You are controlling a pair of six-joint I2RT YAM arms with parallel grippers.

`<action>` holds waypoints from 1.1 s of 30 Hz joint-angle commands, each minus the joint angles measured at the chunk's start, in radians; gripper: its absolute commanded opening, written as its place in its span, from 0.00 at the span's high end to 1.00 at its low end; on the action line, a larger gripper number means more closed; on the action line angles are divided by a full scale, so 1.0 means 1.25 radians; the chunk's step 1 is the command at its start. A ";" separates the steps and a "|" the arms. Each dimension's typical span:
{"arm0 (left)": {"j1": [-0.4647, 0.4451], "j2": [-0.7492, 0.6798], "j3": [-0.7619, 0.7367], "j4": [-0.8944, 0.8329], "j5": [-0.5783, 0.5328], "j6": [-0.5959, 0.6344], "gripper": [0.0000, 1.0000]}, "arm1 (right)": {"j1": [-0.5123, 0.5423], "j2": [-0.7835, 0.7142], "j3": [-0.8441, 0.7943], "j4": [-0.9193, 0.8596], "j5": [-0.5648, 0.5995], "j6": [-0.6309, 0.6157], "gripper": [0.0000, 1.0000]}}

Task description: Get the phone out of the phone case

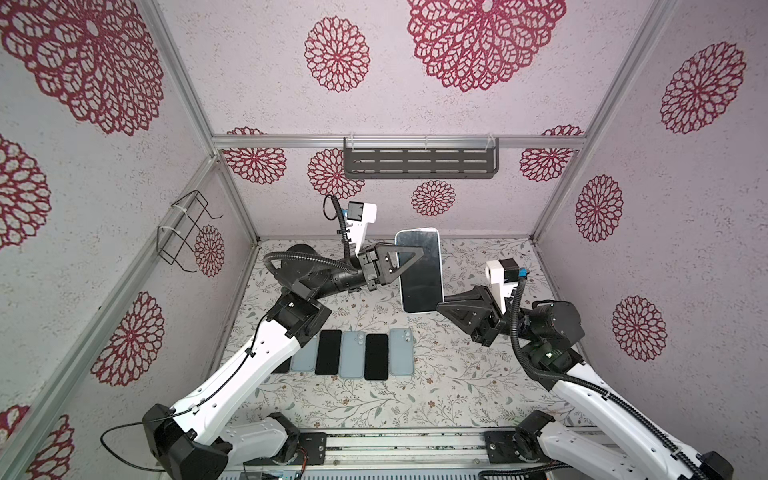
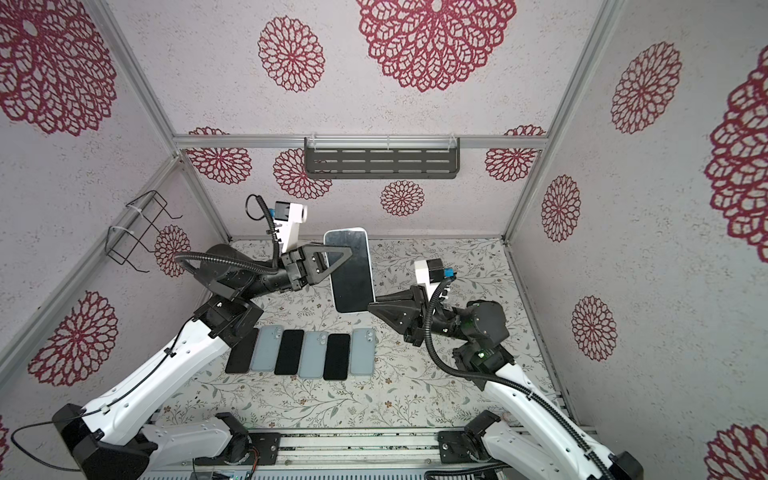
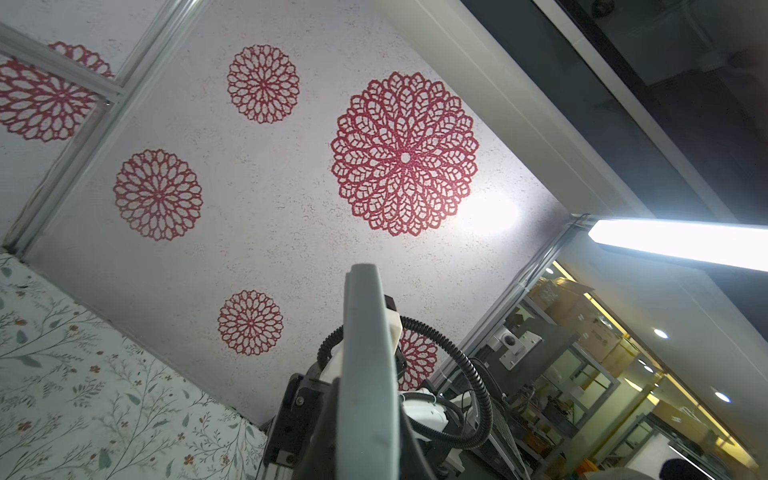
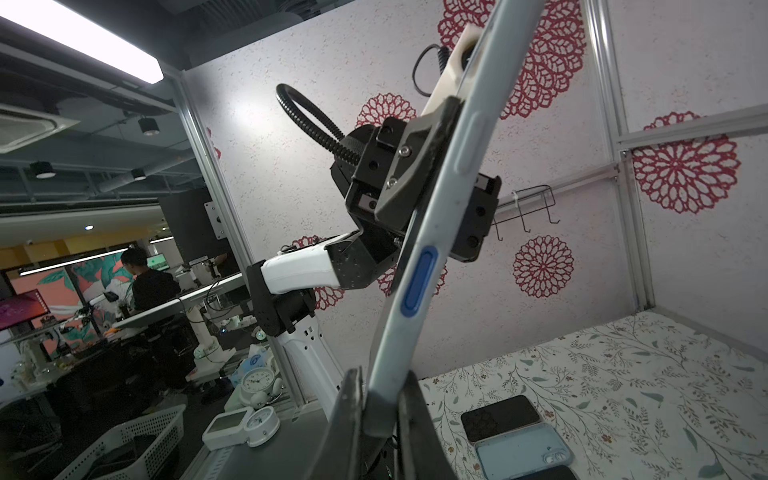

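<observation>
Above the floral table point(image 1: 457, 374), left fingers point(image 1: 385, 266) and right fingers point(image 1: 461, 311) pinch the pale-blue-cased phone point(image 1: 422, 274).

A table point(image 2: 415, 374) under a pale cloth printed with leafy sprigs is carrying a tight row of six things, all lying flat, side by side, long edges touching or nearly so. From the left the row is alternating: leftmost black phone point(image 2: 241, 357), first light-blue phone case point(image 2: 266, 349), middle black phone point(image 2: 289, 352), second light-blue phone case point(image 2: 313, 355), right black phone point(image 2: 336, 356), and last light-blue phone case point(image 2: 362, 351).
</observation>
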 commanded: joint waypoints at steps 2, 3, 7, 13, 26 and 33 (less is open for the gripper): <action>-0.007 0.088 0.056 -0.025 0.004 -0.063 1.00 | 0.018 0.043 0.081 0.025 -0.222 -0.185 0.99; -0.007 0.098 0.069 -0.027 0.011 -0.062 1.00 | 0.014 0.058 0.089 0.035 -0.229 -0.182 0.99; 0.001 0.139 0.120 -0.032 0.048 -0.064 1.00 | -0.013 0.113 0.115 0.119 -0.268 -0.140 1.00; 0.026 0.187 0.148 0.015 0.074 -0.120 1.00 | -0.041 0.179 0.151 0.222 -0.294 -0.093 0.99; 0.038 0.207 0.131 0.105 0.040 -0.214 1.00 | -0.054 0.240 0.144 0.272 -0.260 -0.163 0.99; 0.038 0.214 0.107 0.191 -0.010 -0.285 1.00 | -0.054 0.240 0.103 0.319 -0.173 -0.202 0.96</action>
